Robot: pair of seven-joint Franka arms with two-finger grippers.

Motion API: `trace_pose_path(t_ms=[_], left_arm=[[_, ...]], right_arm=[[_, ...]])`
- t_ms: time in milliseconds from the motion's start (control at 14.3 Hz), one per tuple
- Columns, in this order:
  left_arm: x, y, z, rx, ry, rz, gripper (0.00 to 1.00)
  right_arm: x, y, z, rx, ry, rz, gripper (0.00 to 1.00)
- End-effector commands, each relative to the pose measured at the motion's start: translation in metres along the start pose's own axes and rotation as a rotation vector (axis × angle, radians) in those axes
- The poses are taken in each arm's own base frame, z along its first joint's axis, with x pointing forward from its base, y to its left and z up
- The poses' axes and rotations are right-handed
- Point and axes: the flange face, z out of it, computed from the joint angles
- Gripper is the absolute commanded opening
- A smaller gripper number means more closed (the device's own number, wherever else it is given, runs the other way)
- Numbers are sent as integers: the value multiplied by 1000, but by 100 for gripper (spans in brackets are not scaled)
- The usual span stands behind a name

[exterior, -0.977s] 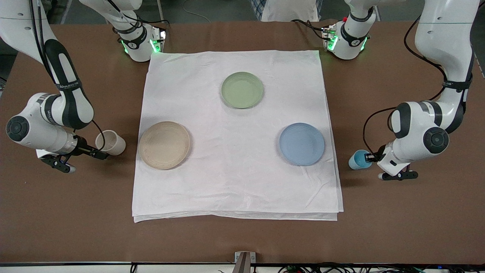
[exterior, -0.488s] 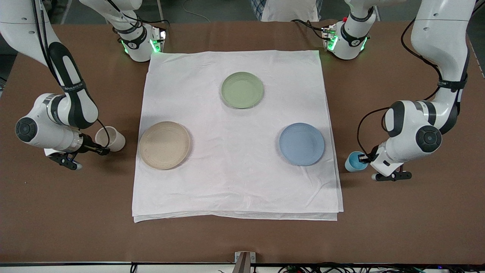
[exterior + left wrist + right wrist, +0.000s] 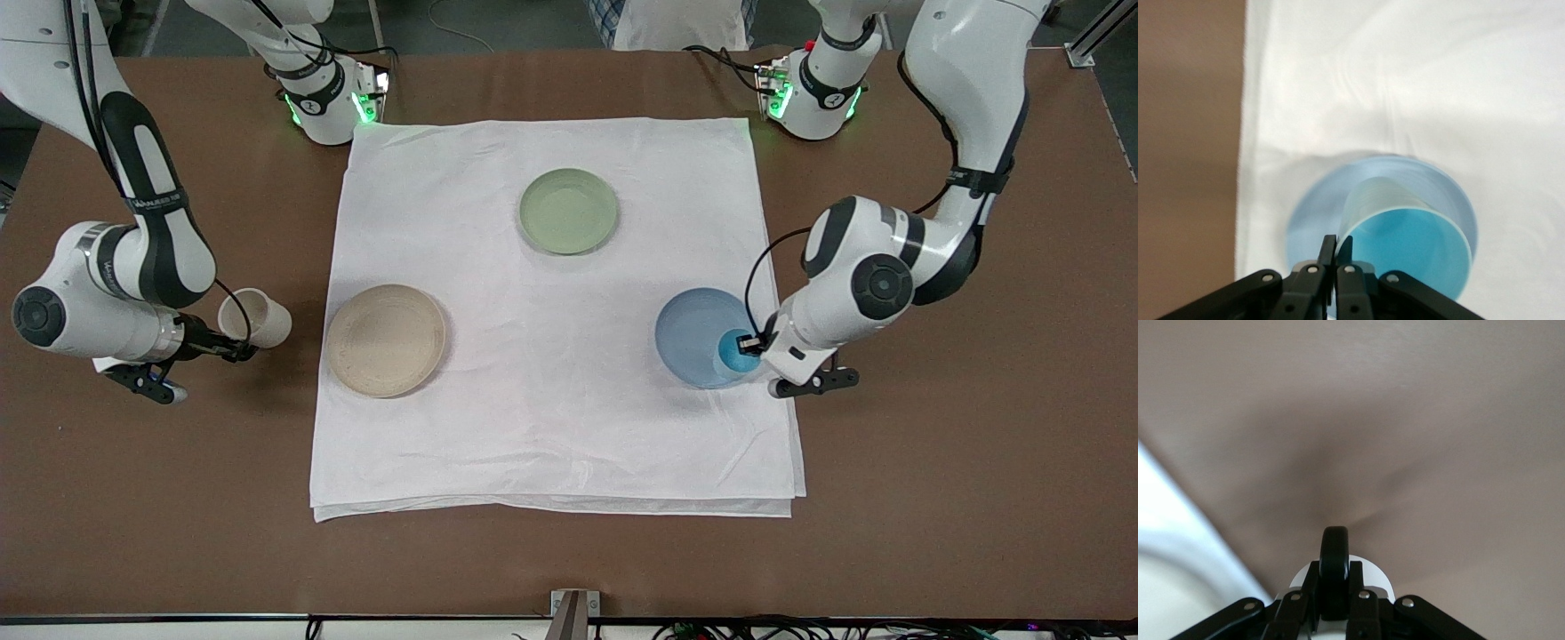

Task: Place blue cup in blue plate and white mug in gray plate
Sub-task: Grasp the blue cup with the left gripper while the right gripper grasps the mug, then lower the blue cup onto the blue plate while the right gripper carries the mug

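My left gripper is shut on the rim of the blue cup and holds it tilted over the blue plate, at the plate's edge toward the left arm's end. In the left wrist view the fingers pinch the wall of the cup above the plate. My right gripper is shut on the dark handle of the white mug, over bare table beside the gray plate. The mug is tilted.
A white cloth covers the middle of the brown table and bears all three plates. A pale green plate lies farther from the front camera, between the other two.
My left gripper has carried the blue cup from over the bare table to over the blue plate. My right gripper with the mug has shifted only slightly.
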Motion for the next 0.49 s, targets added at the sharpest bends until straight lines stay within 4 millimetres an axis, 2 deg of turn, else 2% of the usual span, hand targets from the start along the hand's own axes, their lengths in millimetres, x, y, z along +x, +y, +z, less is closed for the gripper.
trace_pose_path(t_ms=[0, 140, 209, 279, 349, 419], left_arm=[[-6, 4, 26, 32, -34, -29, 1], [-12, 11, 40, 41, -52, -41, 10], [-15, 14, 47, 54, -56, -51, 20], [-14, 12, 45, 66, -47, -52, 29], [-10, 6, 42, 75, -41, -56, 56], [-6, 2, 31, 78, -35, -64, 100]], right_arm=[[-33, -51, -45, 47, -1, -42, 0], [-60, -101, -37, 51, -17, -52, 0], [-73, -127, -29, 41, -10, -57, 0], [-88, -153, -16, 37, 16, -76, 0], [-98, -169, -5, 40, 43, -103, 0], [-104, -180, 1, 45, 67, -125, 0]])
